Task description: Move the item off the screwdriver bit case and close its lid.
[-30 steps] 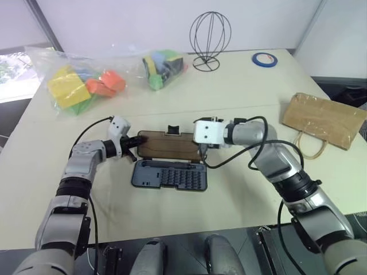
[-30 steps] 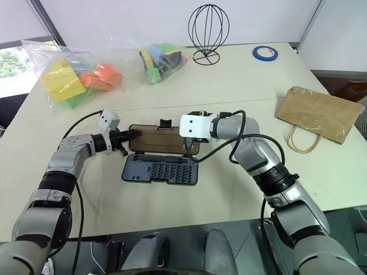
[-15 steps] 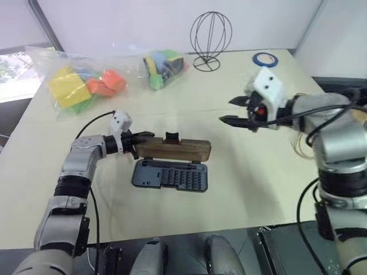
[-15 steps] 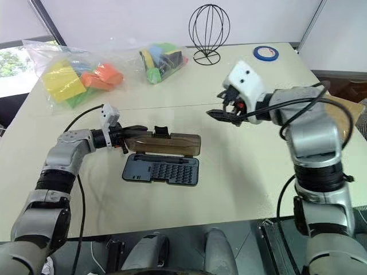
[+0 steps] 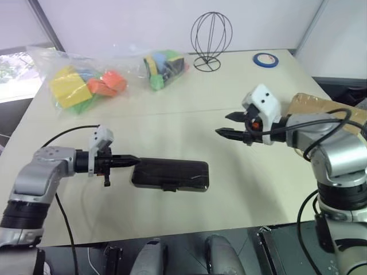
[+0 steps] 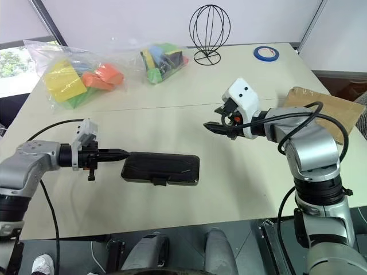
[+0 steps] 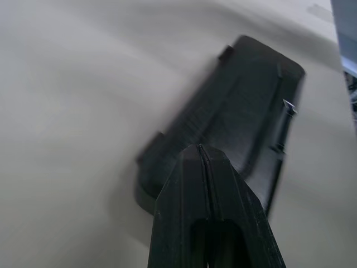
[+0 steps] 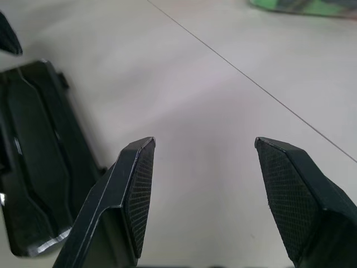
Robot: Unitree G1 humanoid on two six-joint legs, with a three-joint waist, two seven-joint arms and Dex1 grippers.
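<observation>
The screwdriver bit case [image 5: 170, 174] lies flat on the desk [image 5: 189, 114] in the lower centre of the head views, its lid [image 6: 163, 166] folded down over the base so the whole thing reads as one dark slab. The left end effector [image 5: 131, 161] sits at the case's left end, fingers pressed together with nothing between them, the tip just beside the case edge. The right end effector [image 5: 228, 125] hovers above the desk in the right-centre of the frame, well apart from the case, its fingers spread and empty. The brown paper bag [image 6: 321, 112] lies at the right edge of the frame, partly hidden behind the right arm.
</observation>
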